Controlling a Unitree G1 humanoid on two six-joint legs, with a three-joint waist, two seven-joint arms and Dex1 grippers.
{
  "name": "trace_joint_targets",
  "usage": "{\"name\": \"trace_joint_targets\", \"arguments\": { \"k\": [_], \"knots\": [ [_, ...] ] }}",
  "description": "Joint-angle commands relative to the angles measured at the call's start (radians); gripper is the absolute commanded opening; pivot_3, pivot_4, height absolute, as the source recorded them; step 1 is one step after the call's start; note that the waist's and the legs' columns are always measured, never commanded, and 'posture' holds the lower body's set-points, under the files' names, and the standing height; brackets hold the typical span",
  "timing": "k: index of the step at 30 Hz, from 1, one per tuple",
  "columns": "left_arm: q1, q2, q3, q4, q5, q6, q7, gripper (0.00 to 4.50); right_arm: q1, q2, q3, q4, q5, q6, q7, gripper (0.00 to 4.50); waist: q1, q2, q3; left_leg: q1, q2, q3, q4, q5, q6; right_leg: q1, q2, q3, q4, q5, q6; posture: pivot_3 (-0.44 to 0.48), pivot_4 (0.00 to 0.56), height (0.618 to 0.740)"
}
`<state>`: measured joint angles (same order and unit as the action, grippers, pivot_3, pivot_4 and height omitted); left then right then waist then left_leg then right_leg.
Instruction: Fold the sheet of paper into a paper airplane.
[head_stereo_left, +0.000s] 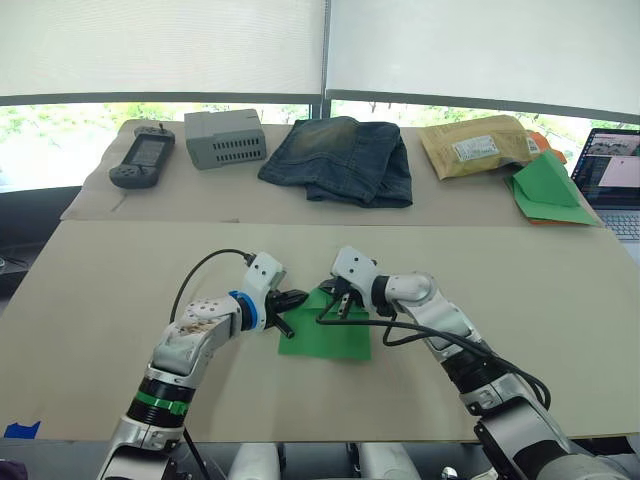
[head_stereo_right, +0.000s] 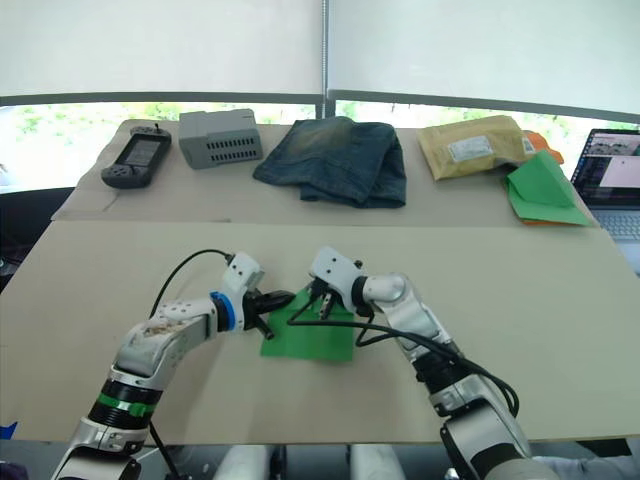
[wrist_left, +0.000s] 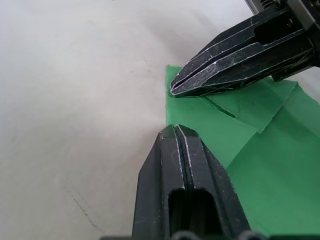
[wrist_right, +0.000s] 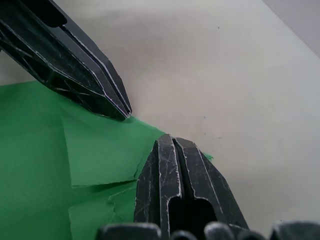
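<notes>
Paper (head_stereo_left: 325, 338): bright green sheet, flat on the near table (head_stereo_left: 120, 290), centre of the head view; far corner folded over, creases visible in both wrist views.
Left gripper (head_stereo_left: 296, 300): fingers pressed together, nothing between them; tips at the paper's 10 o'clock corner, touching its edge.
Right gripper (head_stereo_left: 336, 306): fingers pressed together, nothing clamped; tips on the folded flap at 12 o'clock.
Gripper spacing: tips near each other, apart.
Far table: jeans (head_stereo_left: 340, 158) at 12 o'clock.
</notes>
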<state>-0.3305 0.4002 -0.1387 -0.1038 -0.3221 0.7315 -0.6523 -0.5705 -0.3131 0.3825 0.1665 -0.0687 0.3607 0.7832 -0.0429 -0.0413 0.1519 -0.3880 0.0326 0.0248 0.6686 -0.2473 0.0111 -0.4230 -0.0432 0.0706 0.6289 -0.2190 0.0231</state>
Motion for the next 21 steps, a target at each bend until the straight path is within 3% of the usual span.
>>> {"name": "trace_joint_targets", "arguments": {
  "k": [1, 11, 21],
  "knots": [
    [0.031, 0.022, -0.011, -0.009, 0.01, 0.019, 0.0, 0.01, 0.026, -0.01, 0.021, 0.007, -0.016, 0.021, 0.01, 0.0, 0.0, 0.0, 0.0, 0.0, 0.0, 0.0, 0.0, 0.0, 0.0, 0.0, 0.0, 0.0, 0.0, 0.0, 0.0, 0.0, 0.15, 0.74],
    [0.211, 0.12, 0.059, -0.189, -0.057, 0.066, -0.022, 0.01, 0.047, -0.019, 0.022, -0.015, -0.013, 0.023, 0.018, 0.0, -0.002, 0.0, -0.001, 0.004, 0.001, 0.0, -0.004, 0.0, 0.0, 0.001, 0.0, 0.0, 0.001, -0.002, -0.003, 0.0, 0.15, 0.74],
    [0.084, 0.013, 0.101, -0.172, -0.118, -0.006, -0.02, 0.01, 0.052, -0.024, 0.018, -0.024, -0.01, 0.034, 0.022, 0.0, 0.0, 0.0, -0.001, 0.003, 0.001, 0.0, -0.004, 0.0, 0.0, 0.001, 0.0, 0.0, 0.0, -0.002, -0.002, 0.0, 0.15, 0.74]
  ]
}}
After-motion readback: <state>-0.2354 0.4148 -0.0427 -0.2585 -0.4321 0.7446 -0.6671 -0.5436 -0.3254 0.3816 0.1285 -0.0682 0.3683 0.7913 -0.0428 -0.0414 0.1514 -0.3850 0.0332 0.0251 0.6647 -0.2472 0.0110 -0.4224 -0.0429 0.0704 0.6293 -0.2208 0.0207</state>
